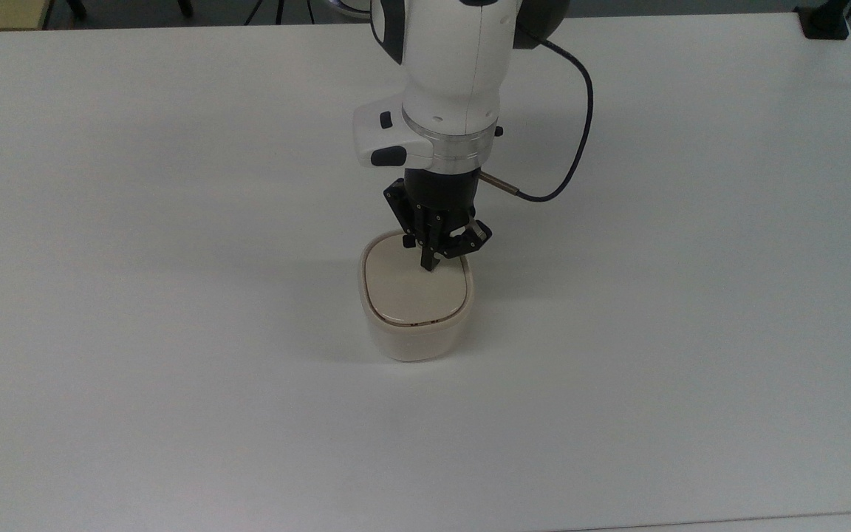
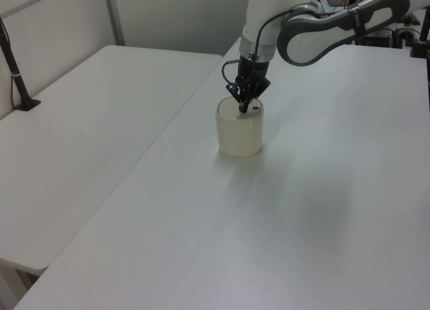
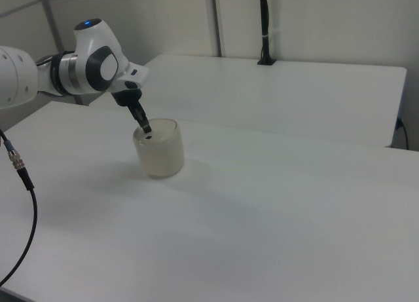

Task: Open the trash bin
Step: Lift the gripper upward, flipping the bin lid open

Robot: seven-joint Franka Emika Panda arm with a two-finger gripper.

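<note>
The trash bin [image 1: 414, 332] [image 2: 238, 136] [image 3: 159, 151] is a small cream-white rounded-square tub standing on the white table, its flat beige lid [image 1: 412, 292] lying closed. My gripper [image 1: 428, 265] [image 2: 242, 109] [image 3: 146, 128] points down from the white arm, fingers shut together, with the tip touching the far part of the lid. In the top view the black button shows almost whole just beside the gripper's fingers. In the right view the button [image 3: 150, 137] shows as a dark spot just below the fingertip.
The bin stands near the middle of a wide white table [image 1: 174, 222]. A dark cable [image 1: 580, 133] loops off the wrist to the top view's right. A second white table [image 2: 80, 122] adjoins at the left view's left, with a black post [image 2: 17, 74] clamped to it.
</note>
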